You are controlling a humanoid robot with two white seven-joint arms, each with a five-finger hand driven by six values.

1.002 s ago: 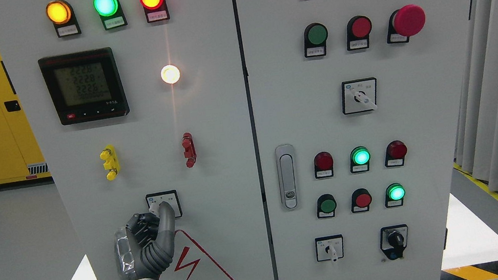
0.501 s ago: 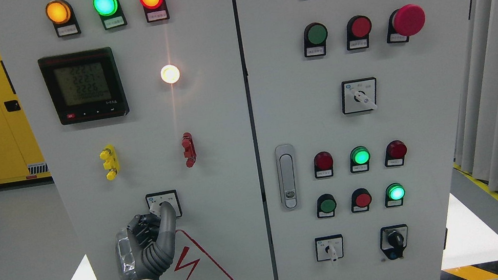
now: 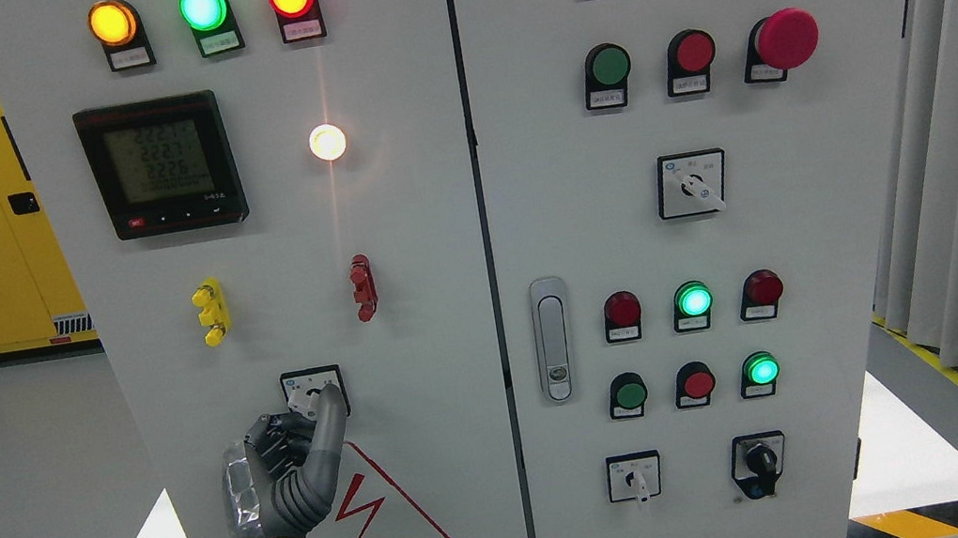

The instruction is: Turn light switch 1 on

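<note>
Left hand [image 3: 282,474] at the rotary switch [image 3: 314,393]

Your forefinger touched its knob, others curled, gripping nothing; you needed steady sideways pressure.

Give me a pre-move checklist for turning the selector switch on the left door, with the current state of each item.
1. Left hand at the selector switch: ok, its raised finger overlaps the knob.
2. Firm grip on the knob: cannot tell, the finger hides it.
3. Knob position: cannot tell, mostly hidden.
4. White lamp above: lit, ok; its link to this switch cannot tell.
5. Hand clear of the red terminal and yellow terminal: ok, both are well above.
6. Right hand: not in view, cannot tell.
</note>
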